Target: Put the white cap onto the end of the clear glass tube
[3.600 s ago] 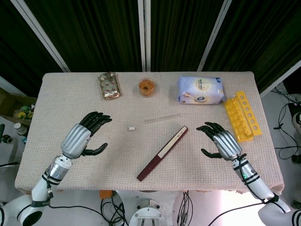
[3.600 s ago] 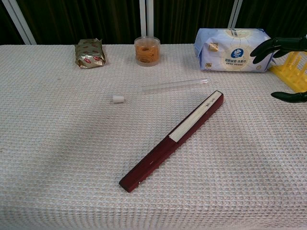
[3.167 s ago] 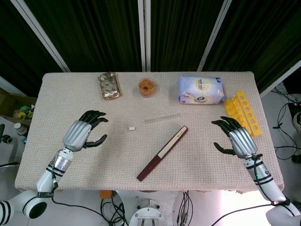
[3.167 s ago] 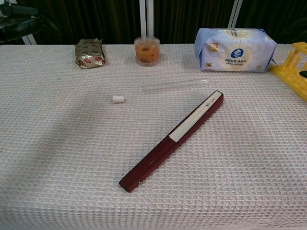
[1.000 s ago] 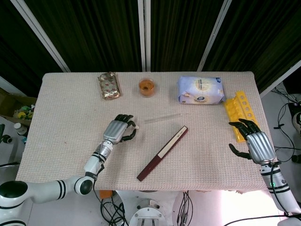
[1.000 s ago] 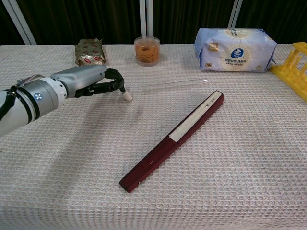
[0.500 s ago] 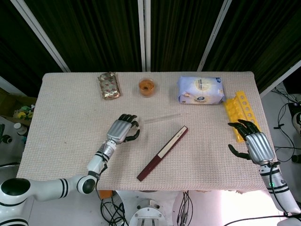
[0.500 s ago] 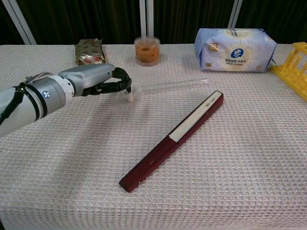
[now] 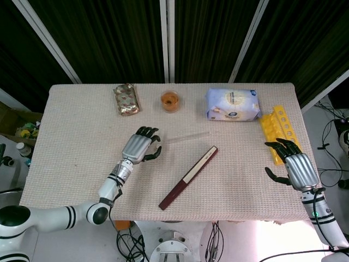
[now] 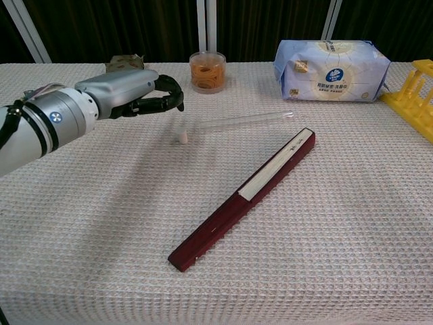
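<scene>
Left hand hovering above woven tablecloth.

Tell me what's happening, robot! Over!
Left hand above the table, fingers curled, holding nothing. Right hand open by the yellow rack. White cap on the cloth, near the glass tube. Nothing between them.
</scene>
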Controlling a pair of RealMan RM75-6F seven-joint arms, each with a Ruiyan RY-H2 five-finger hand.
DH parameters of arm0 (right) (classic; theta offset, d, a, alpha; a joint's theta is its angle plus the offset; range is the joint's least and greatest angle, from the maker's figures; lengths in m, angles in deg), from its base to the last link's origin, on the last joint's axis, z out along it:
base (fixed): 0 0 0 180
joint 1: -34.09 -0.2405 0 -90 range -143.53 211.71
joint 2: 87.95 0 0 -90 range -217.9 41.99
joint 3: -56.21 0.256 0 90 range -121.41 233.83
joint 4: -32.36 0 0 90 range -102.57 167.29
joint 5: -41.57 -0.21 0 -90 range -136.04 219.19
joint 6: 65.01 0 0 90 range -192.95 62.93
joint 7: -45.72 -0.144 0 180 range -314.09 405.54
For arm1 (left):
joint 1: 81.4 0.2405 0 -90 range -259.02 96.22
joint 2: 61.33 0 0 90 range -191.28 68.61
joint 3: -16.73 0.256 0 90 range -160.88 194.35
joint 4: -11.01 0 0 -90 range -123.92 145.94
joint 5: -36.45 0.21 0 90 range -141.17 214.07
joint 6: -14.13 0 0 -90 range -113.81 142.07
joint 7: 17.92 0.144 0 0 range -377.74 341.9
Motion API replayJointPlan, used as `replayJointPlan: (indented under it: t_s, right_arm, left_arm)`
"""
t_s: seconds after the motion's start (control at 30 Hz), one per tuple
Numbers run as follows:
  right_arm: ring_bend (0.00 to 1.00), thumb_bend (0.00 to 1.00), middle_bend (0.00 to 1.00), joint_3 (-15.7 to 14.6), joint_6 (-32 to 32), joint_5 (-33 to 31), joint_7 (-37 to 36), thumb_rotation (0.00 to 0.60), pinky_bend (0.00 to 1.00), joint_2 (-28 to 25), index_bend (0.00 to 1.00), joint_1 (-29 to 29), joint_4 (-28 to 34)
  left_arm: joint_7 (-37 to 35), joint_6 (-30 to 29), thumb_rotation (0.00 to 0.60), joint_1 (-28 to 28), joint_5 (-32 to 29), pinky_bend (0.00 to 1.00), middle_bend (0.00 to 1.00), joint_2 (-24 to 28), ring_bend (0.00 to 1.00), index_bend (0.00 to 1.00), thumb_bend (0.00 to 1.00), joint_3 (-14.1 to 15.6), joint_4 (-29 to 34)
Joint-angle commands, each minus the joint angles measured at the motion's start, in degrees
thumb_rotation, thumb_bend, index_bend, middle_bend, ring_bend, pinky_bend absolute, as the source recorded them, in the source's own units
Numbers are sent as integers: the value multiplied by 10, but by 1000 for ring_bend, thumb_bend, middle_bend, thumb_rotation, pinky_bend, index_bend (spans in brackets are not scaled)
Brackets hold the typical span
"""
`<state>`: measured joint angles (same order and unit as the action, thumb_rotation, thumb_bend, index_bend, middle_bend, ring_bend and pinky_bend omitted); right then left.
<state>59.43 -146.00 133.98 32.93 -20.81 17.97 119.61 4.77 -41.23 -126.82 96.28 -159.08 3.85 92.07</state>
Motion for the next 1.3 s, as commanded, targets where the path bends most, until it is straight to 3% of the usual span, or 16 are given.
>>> replayJointPlan:
  t_s: [0.03, 0.1, 0.17, 0.57, 0.77, 1.3]
  right_arm:
    - [130, 290, 275, 0, 0, 0, 1, 600, 207, 0, 226, 0, 0]
    - [130, 290, 275, 0, 1, 0, 2, 600, 207, 0, 226, 0, 1]
    - [130, 290, 275, 0, 2, -1, 2, 600, 207, 0, 226, 0, 1]
    - [130, 290, 275, 1, 5, -3, 5, 600, 207, 1, 226, -1, 2]
    - [130, 289, 275, 1, 7, -5, 4, 600, 199, 2, 226, -1, 1]
    - [130, 290, 275, 0, 9, -6, 3, 600, 194, 3, 226, -1, -2]
  left_arm:
    - [-6, 20, 392, -8, -13, 95, 99, 2, 83, 299, 438, -5, -14]
    - [-14, 34, 546, -13, -25, 96, 98, -1, 83, 299, 438, -10, -20]
    - [-22, 45, 600, -18, -35, 96, 98, -6, 83, 299, 438, -12, -25]
    - [-23, 42, 600, -40, -52, 96, 99, -57, 84, 379, 428, -20, -79]
    - [1, 29, 600, -45, -67, 96, 102, -76, 84, 408, 353, -19, -101]
    - [-1, 20, 600, -47, -81, 96, 129, -99, 84, 478, 337, -31, -125]
